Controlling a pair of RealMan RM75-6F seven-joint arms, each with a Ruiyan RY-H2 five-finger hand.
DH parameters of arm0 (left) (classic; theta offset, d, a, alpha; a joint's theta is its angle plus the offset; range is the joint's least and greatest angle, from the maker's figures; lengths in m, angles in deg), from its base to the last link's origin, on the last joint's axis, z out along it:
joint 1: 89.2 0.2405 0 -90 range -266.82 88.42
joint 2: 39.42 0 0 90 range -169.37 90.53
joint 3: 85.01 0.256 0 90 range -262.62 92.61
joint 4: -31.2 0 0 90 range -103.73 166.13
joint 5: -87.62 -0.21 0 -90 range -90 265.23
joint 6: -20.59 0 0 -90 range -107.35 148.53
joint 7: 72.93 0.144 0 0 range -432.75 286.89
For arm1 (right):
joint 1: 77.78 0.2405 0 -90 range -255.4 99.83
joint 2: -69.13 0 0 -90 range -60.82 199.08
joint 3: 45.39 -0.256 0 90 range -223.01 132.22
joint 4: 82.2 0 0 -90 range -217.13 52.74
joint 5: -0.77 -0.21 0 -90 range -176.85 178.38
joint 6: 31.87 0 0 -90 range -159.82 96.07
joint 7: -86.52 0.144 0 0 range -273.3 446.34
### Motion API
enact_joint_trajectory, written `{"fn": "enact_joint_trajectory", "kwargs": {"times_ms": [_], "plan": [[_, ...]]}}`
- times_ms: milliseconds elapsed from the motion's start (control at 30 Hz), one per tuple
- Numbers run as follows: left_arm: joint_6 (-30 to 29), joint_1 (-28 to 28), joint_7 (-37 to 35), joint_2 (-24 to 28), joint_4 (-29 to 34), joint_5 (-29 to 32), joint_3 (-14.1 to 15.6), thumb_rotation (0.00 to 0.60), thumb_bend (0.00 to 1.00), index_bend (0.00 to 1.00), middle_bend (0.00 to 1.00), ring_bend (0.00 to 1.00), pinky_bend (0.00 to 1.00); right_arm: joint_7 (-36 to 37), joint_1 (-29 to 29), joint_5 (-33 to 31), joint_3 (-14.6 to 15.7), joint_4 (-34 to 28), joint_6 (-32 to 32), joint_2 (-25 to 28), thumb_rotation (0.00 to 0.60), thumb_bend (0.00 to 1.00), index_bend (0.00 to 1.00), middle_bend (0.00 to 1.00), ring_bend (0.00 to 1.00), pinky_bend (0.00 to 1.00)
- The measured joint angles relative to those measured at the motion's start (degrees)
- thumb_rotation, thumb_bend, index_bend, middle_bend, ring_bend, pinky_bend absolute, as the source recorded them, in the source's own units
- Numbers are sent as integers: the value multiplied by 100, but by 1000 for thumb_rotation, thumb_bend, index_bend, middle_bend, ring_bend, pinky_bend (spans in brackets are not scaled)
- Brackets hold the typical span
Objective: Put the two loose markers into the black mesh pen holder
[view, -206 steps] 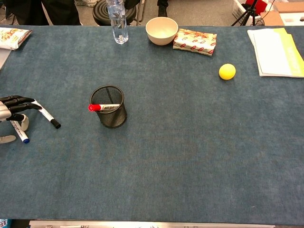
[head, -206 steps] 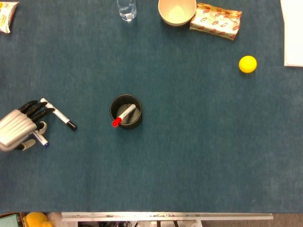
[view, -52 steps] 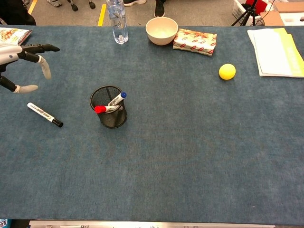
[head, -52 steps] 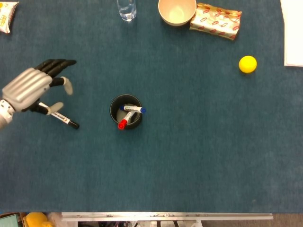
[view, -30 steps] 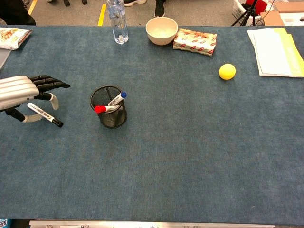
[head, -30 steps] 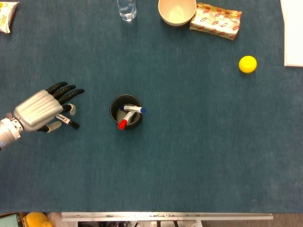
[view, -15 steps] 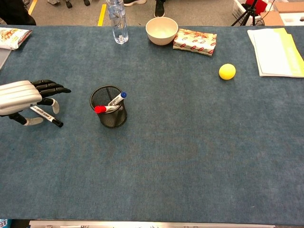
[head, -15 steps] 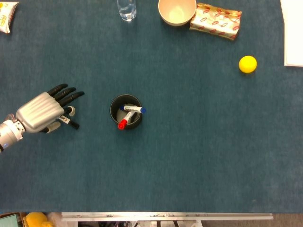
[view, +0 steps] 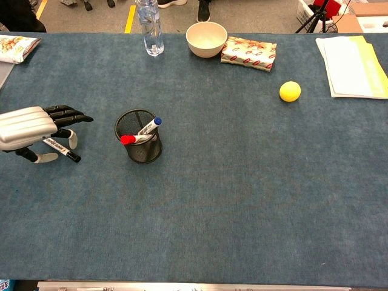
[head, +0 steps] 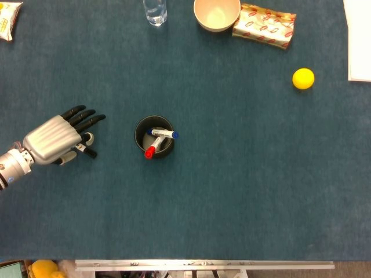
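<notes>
left hand [view: 27, 129]: low over the black-capped marker [view: 63, 151], fingers spread and reaching toward the holder, thumb down beside the barrel; nothing gripped yet, as far as can be made out.
right hand: absent from both views.
black-capped marker: flat on the blue tabletop [head: 243, 191], left of the holder and apart from it, mostly hidden under the palm in the head view [head: 88, 151], cap end poking out.
black mesh pen holder [view: 139, 136]: upright, middle-left of the table, with a blue-capped marker [view: 149, 127] and a red-capped marker [view: 130, 139] leaning inside.
step in hand: likely the pickup of the last loose marker, one loose marker seemingly in already.
next move: close thumb and fingers around the barrel, lift clear of the cloth, carry right, tip cap-up over the rim.
risk: thin barrel lying flat, apt to roll or slip from a loose pinch; light holder could tip if knocked.
</notes>
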Motion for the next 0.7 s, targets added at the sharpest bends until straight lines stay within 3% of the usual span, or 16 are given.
{"fn": "enact_joint_trajectory", "kwargs": {"times_ms": [700], "plan": [[95, -18, -68, -216, -159, 64, 57, 600, 323, 480, 21, 0, 70, 34, -21, -53, -4, 51, 22, 6, 600, 27, 138, 275, 136, 300]]}}
